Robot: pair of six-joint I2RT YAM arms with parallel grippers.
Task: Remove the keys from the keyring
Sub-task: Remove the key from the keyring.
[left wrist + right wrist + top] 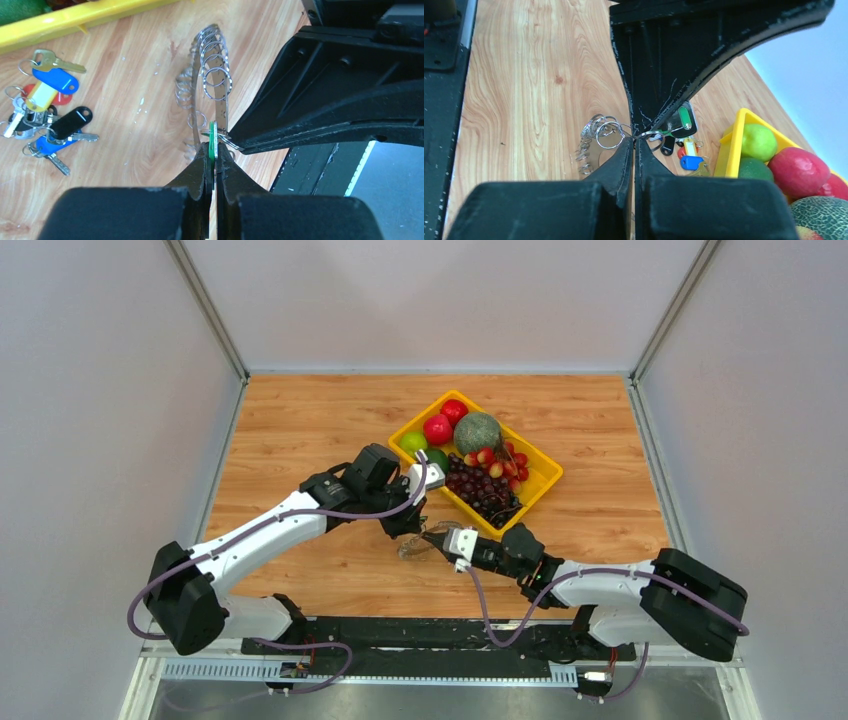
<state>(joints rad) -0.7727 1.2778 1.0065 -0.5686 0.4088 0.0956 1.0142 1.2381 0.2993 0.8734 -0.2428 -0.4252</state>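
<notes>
Hard to see: from above, the keyring (412, 546) is only a silvery glint between the two arms' tips, and partly under them. Each wrist view shows just part of its loop, with the rest cut off behind black fingers.
Small rings: empty split rings sit packed side by side along the ring and read mostly as round silver loops. They overlap too much to count.
Where the ring is: over the wooden table (300, 420), toward the near middle and close to the yellow tray (545, 475). It hangs above the wood.
Left gripper (214, 148): fingers pressed together on the green tag (212, 134), which stands edge-on between them.
Right gripper (634, 142): jaws closed tight, with the tips meeting at a thin silver loop right beside the tag. I cannot tell whether that loop is actually pinched.
Grippers: two, tip to tip at the tag.
Coloured bunch (47, 107): one, lying flat on the wood apart from the ring. It has two blue heads, a black one and a yellow-white one, with a red one mostly hidden beneath.
Tray contents: one melon (477, 431), two red apples (437, 428) and two limes (758, 141). The grapes (485, 495) are too many to count.
</notes>
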